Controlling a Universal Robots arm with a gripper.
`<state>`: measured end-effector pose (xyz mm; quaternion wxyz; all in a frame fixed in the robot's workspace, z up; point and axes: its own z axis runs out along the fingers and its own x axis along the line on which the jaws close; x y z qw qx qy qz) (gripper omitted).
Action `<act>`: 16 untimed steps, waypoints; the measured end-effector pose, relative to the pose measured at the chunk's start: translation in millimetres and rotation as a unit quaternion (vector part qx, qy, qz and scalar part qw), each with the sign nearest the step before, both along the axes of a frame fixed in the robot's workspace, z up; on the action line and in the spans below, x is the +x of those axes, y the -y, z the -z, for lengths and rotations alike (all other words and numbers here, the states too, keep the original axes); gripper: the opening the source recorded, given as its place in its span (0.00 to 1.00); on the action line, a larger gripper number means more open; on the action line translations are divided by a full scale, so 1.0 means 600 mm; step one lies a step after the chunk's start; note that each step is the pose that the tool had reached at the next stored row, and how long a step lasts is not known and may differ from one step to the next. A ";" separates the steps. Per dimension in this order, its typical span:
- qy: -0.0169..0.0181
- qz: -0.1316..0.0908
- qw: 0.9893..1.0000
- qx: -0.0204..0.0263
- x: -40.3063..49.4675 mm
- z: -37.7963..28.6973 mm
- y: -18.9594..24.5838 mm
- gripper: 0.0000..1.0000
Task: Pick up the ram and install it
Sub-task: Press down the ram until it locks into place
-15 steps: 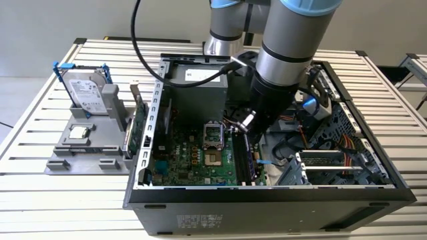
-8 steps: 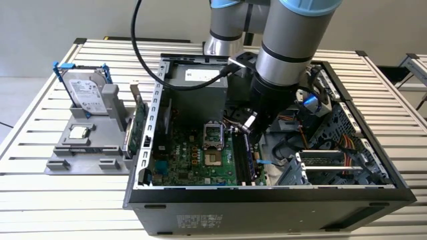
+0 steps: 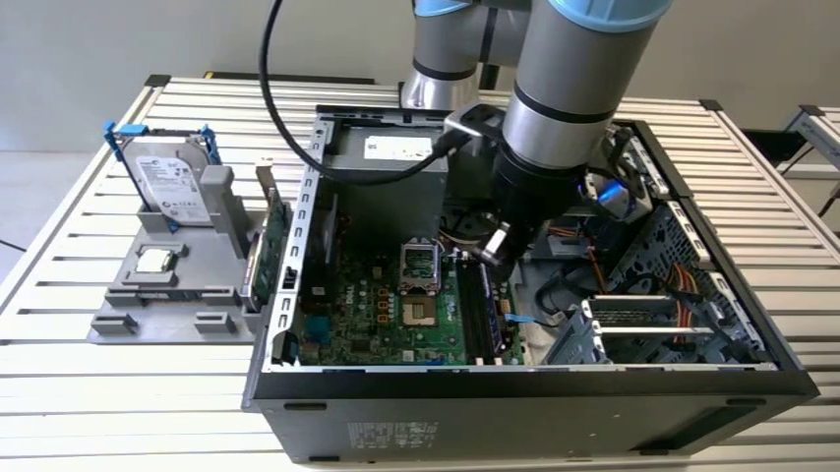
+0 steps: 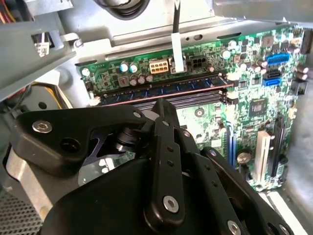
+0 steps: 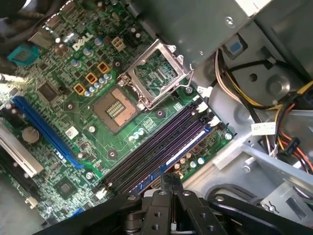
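gripper [image 4: 164, 110] pressed together, empty, inside open computer case [image 3: 525, 379], just above ram [image 4: 161, 90] seated in motherboard slot

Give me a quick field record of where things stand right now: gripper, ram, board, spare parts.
gripper: inside the open computer case, low over the memory slots
ram: dark stick lying along a slot near the motherboard edge, just beyond the gripper; full seating cannot be told
motherboard: processor socket open and empty
outside case: hard drive upright in grey holder
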<state>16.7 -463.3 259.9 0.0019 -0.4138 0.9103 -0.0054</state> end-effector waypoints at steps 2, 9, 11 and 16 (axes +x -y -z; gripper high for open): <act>0.000 -0.014 1.000 0.000 0.000 0.000 -0.0004 0.00; 0.000 -0.061 0.998 0.000 0.000 0.001 -0.0018 0.00; 0.000 -0.075 0.997 0.000 0.000 0.001 -0.0021 0.00; 0.000 -0.110 0.994 0.000 0.000 0.002 -0.0026 0.00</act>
